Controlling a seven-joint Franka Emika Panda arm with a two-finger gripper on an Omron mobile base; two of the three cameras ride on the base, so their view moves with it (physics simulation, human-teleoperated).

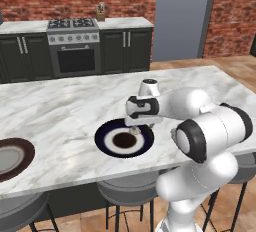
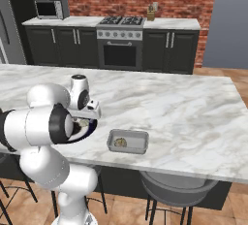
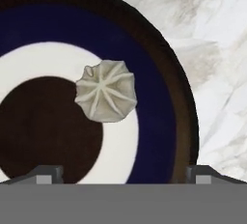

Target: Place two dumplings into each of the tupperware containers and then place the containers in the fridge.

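the long white marble island counter (image 1: 60, 106) runs across the room, and behind it stands a row of dark cabinets (image 2: 48, 44) against a red brick wall (image 2: 126, 3), with a steel stove with a black oven door (image 1: 75, 51) set among them and a small silver microwave (image 2: 51, 8) on the back counter. no brand, label or writing can be read on any of them. grey round bar stools (image 1: 122, 188) sit tucked under the near edge of the island.

the white arm with dark joints (image 1: 200, 131) rises from the floor side of the counter, bends at a thick elbow and reaches out level over the marble, its wrist turned so the hand points straight down. the two-finger gripper (image 1: 135, 129) hangs just above the round plate with a dark rim, blue ring, white ring and brown centre (image 1: 107, 148), its fingers spread wide and holding nothing.

a second round dark-rimmed plate (image 1: 15, 158) lies well apart at the far left edge. a shallow rectangular translucent grey plastic container (image 2: 128, 141) rests on the marble just beside the blue plate, near the front edge, with a small pale lump (image 2: 120, 142) inside it; i cannot tell more about that lump.

in the hand view a pale pleated dumpling (image 3: 106, 91) lies on the plate's white ring, touching the edge of the brown centre, directly below the hand and between the two dark fingertips (image 3: 46, 175), not touched by either.
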